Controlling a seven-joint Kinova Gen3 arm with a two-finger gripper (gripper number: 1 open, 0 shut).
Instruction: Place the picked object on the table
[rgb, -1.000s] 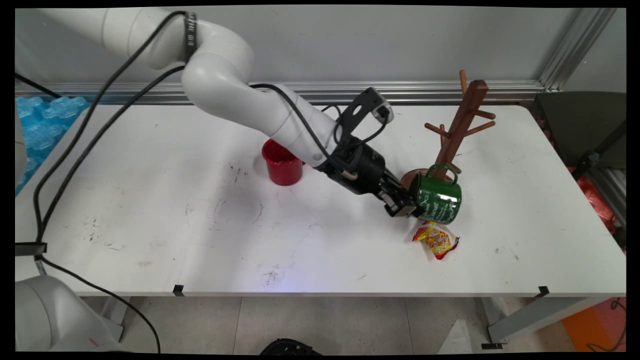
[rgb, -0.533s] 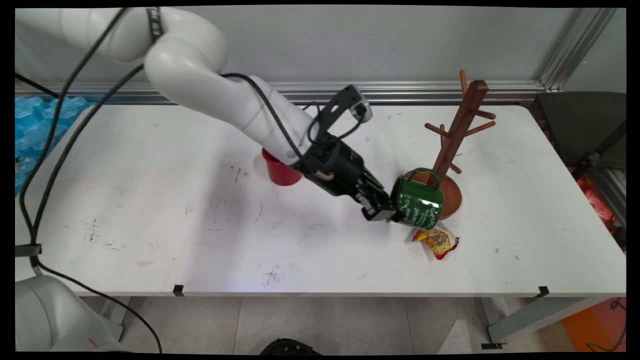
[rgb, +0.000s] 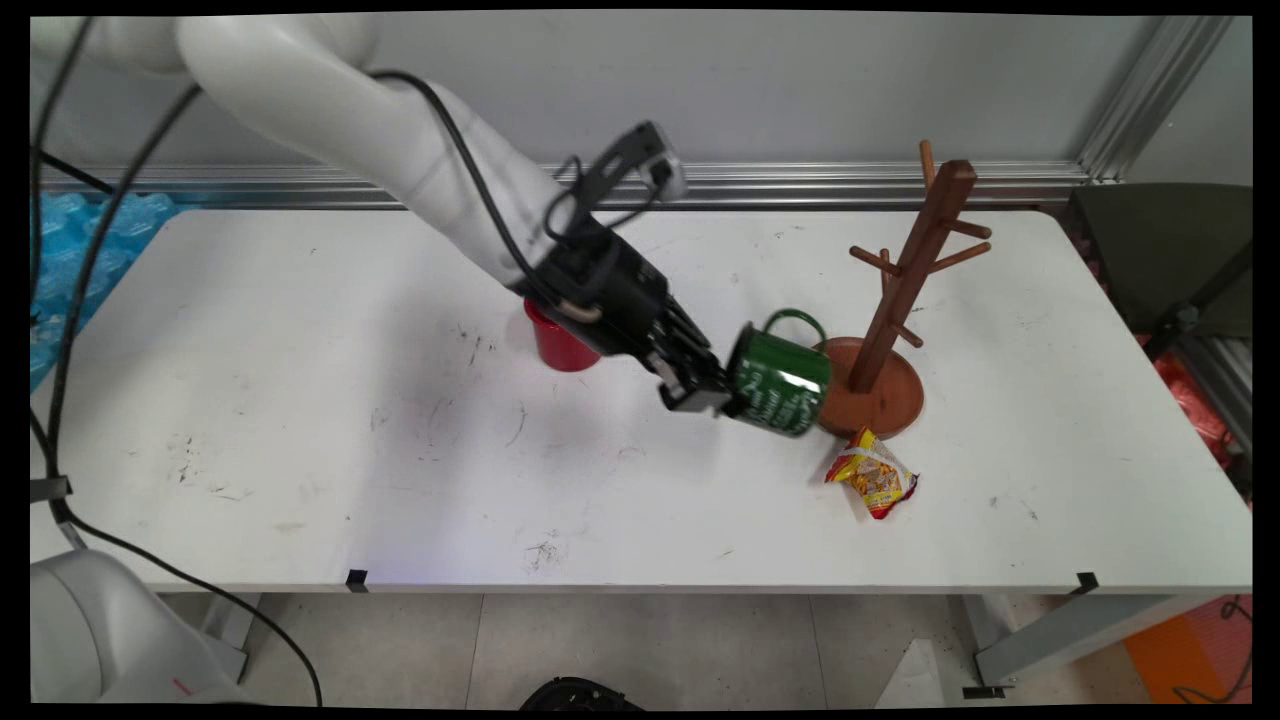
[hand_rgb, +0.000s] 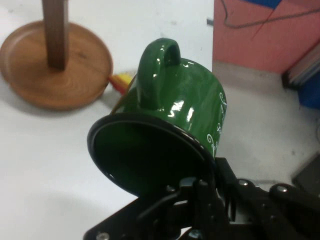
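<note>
The black two-finger gripper (rgb: 712, 396) has its jaws closed on the rim of a glossy dark green enamel mug with white lettering (rgb: 780, 382), pinching the rim's wall between them so that only a narrow gap the thickness of the rim remains. In the hand view the gripper (hand_rgb: 207, 187) clamps the black-edged lip at the lower right of the mug's mouth, and the green mug (hand_rgb: 170, 120) lies on its side in the grip, its dark opening facing back toward the jaws and its looped handle turned upward. The mug hangs clear above the white worktop (rgb: 400, 480), not touching it. Just beyond the mug, on the far side from the jaws, stands a brown wooden mug tree with a round dish-shaped base and pegged post (rgb: 880, 395); the mug's bottom is close beside the base's edge in the main view, though whether they touch cannot be told. Below and past the mug, near the wooden base, a small yellow and red snack packet (rgb: 872, 479) lies flat on the worktop. Behind the jaws, partly hidden by the arm's wrist, a red plastic cup (rgb: 555, 345) stands upright on the worktop.
</note>
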